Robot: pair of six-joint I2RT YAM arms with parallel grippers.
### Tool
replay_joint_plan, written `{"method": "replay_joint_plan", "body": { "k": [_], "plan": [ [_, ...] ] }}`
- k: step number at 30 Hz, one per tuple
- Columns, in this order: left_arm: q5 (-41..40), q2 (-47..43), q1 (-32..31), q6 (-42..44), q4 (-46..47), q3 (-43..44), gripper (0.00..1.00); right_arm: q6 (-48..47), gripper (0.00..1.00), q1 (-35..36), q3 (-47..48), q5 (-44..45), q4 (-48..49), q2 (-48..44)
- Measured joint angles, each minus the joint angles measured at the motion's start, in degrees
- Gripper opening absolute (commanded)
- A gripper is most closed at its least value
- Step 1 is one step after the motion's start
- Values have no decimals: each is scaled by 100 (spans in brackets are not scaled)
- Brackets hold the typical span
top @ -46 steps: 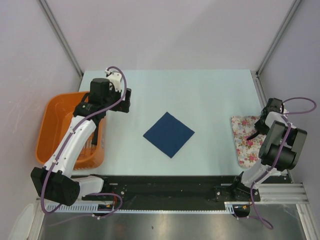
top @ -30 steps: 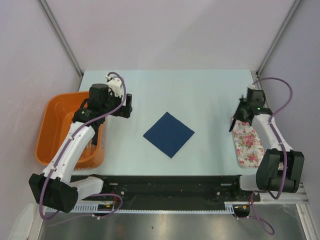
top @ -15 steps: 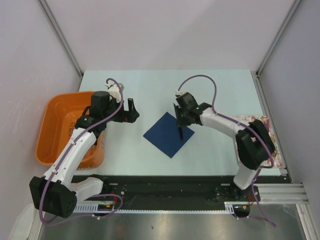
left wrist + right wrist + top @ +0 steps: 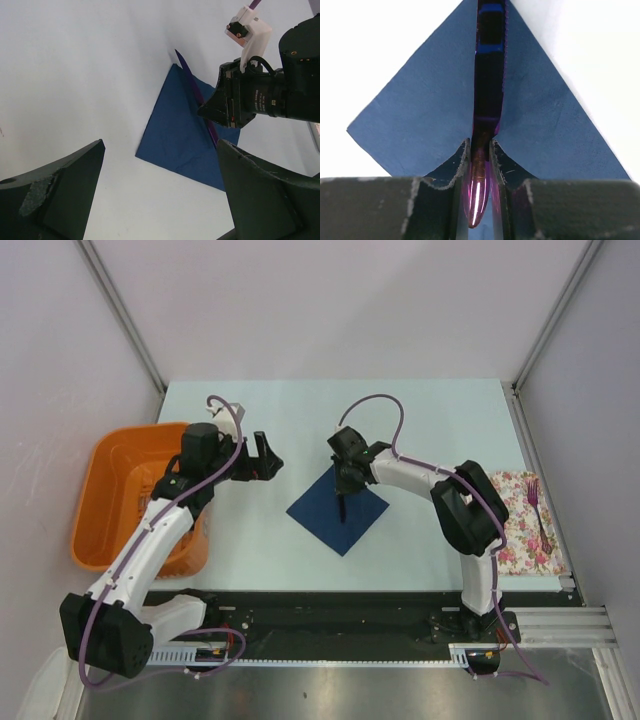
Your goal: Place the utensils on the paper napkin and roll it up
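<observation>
Across the table, the paper napkin lies as a diamond at centre, and the floral cloth sits well apart at the right edge. Your left gripper hovers beside the napkin, spread wide and empty. Your right gripper is clamped on the handle of a purple knife, blade along the napkin's diagonal. Let go carelessly and the tip may overhang a corner, or a dragging jaw may skew the thin sheet. The fork lies on the cloth.

Orange plastic basket off the counter's left edge. White cloth with pink floral print flat at the counter's near right corner.
</observation>
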Motion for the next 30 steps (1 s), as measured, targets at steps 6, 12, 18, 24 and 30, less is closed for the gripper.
{"method": "replay_joint_plan", "body": {
  "k": [6,12,18,24,30],
  "plan": [
    [55,96,0,-70,105,0,100,149,3,0,20,39,-57,22],
    [98,153,-2,-107,149,0,100,229,4,0,20,105,-70,107],
    [98,153,-2,-109,219,0,100,247,2,-37,20,138,-70,179],
    [98,177,-2,-111,256,0,100,249,6,-63,50,144,-61,286],
    [101,317,-2,-153,284,0,100,247,16,-74,125,149,-120,339]
  ]
}}
